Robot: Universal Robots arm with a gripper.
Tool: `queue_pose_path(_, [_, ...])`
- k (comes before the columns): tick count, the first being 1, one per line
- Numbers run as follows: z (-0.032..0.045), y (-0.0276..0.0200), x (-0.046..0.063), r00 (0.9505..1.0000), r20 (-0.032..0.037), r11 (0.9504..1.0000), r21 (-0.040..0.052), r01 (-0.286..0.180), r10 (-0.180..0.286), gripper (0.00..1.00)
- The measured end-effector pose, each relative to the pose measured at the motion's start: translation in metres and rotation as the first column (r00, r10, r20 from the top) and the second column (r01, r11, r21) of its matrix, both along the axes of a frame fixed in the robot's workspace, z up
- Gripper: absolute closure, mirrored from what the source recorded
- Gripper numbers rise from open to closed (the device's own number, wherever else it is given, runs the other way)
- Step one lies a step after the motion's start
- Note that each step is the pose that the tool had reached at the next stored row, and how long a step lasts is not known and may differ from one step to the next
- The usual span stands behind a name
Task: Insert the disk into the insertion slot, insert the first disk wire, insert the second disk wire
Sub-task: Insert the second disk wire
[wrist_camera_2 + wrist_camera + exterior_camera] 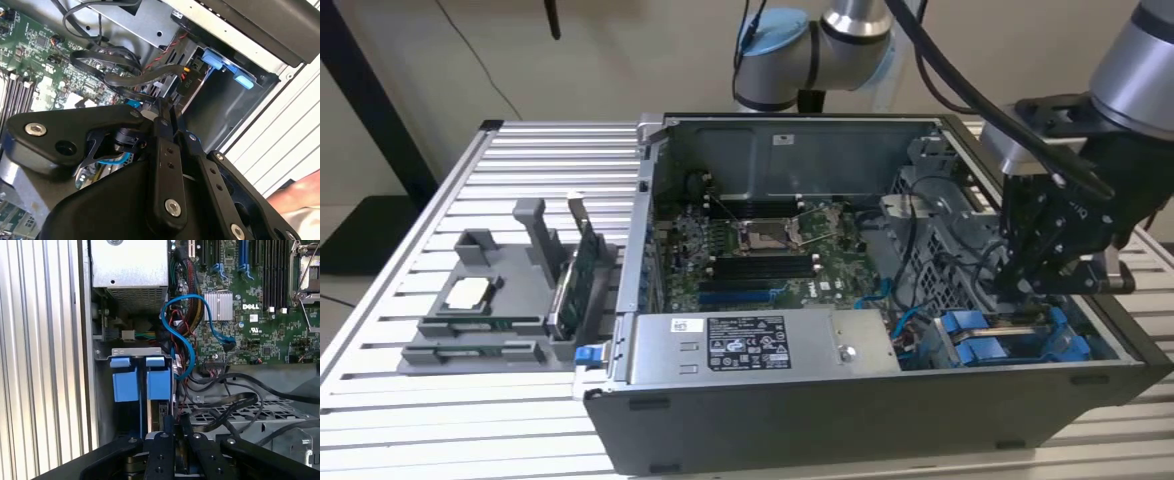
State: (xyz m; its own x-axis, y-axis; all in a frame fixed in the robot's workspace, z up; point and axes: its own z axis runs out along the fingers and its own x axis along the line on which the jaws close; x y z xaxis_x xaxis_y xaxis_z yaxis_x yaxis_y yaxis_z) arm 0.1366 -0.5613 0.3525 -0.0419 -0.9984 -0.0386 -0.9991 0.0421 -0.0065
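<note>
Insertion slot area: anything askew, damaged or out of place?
Nothing damaged or spilled. Only untidy wiring: black cables drape loose over the metal cage beside the insertion slot, and a blue cable loops free next to it. The tool hangs low at that bay.

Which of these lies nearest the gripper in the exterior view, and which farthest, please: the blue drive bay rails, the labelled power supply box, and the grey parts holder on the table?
Measured from the gripper:
1. The blue drive bay rails, just below it, inside the case at the exterior view's right.
2. The power supply box, along the case's front edge, mid-picture.
3. The grey parts holder, outside the case on the table, at the exterior view's left.
</note>
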Motion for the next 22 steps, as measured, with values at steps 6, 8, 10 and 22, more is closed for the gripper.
queue_pose_path(6, [-0.0023,0.0000,0.0000,1.0000,0.0000,1.0000,-0.0009,0.001,-0.001,0.84])
queue_pose_path(8, [-0.0026,0.0000,0.0000,1.0000,0.0000,1.0000,-0.0008,0.001,-0.001,0.84])
queue_pose_path(10, [-0.0029,0.0000,0.0000,1.0000,0.0000,1.0000,-0.0008,0.001,-0.001,0.84])
queue_pose_path(22, [-0.0054,-0.0010,0.0033,1.0000,-0.0076,1.0000,-0.0022,0.001,-0.001,0.84])
